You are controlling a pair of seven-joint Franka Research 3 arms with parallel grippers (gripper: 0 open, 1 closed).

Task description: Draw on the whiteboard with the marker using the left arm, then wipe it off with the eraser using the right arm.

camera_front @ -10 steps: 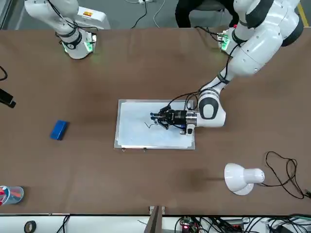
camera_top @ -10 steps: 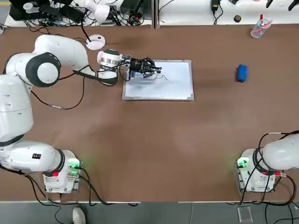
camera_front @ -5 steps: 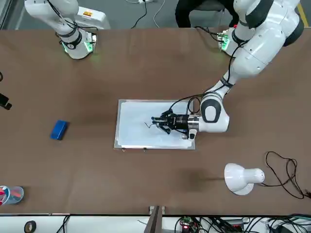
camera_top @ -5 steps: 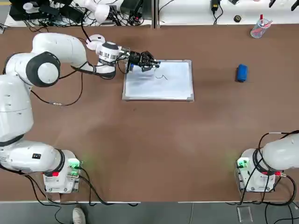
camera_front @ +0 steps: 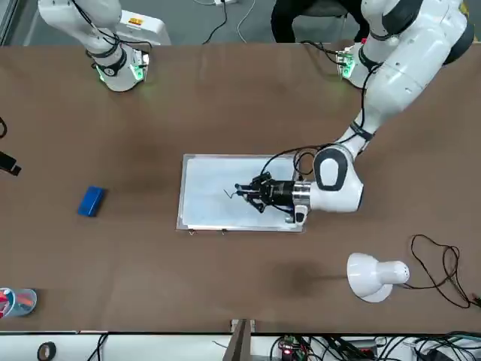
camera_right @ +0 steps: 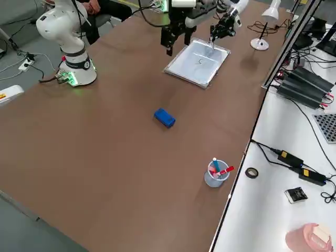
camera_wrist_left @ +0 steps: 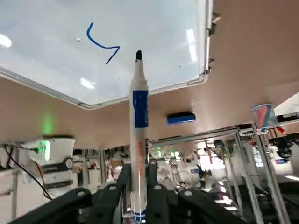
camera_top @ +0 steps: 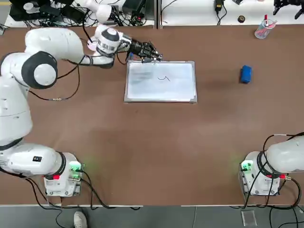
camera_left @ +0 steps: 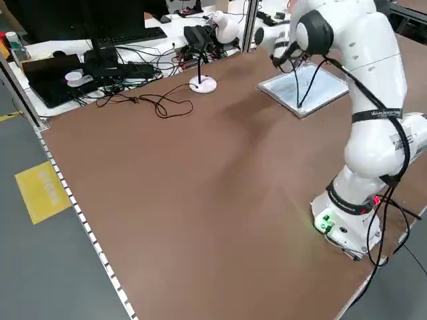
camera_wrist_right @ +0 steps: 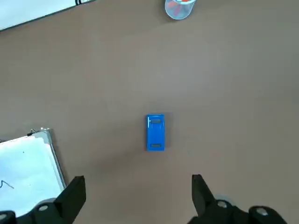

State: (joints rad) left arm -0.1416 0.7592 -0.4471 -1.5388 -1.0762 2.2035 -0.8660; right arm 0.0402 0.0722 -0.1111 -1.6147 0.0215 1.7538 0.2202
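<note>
The marker, a slim, stiff white plastic pen with a blue band, looks light and slick; it is best pinched low on the barrel, as the left gripper has it now, fingers clamped tight, dark tip off the surface. In the top view that gripper sits just above the upper left corner of the whiteboard, a flat, glossy, silver-framed panel bearing a small blue squiggle. The eraser, a small blue block at right, looks easy to grasp across its narrow sides. The right gripper hangs spread wide above it, empty.
</note>
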